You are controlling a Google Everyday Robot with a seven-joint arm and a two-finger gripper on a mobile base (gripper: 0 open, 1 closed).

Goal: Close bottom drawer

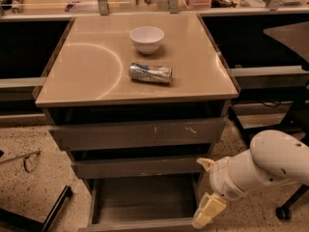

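The claw (198, 192) sits low at the right front corner of the drawer stack, at the end of a white arm (260, 166) that reaches in from the right edge of the view. Its two cream fingers (208, 210) stand well apart, so it is open wide and has hold of nothing. The upper one shows only as a small tip beside the right end of the middle drawer front (137, 167). The lower, longer one hangs down and to the left, just beside the right front corner of the bottom drawer (145, 197); whether it touches the wood I cannot tell

The bottom drawer is the lowest and narrowest of the three and is pulled far out toward the camera, its flat grey floor bare and its low front at the lower edge of the view. The middle drawer front sits further back above it, and the top drawer front (140, 134), the widest, carries pale scratch marks right of centre

On the tan table (87, 76) above them a white bowl (147, 38) stands upright near the back, and a crushed can (150, 73) lies on its side just in front of it, apart from the bowl. The speckled floor (29, 134) spreads to the left, where a dark bar (50, 211) lies
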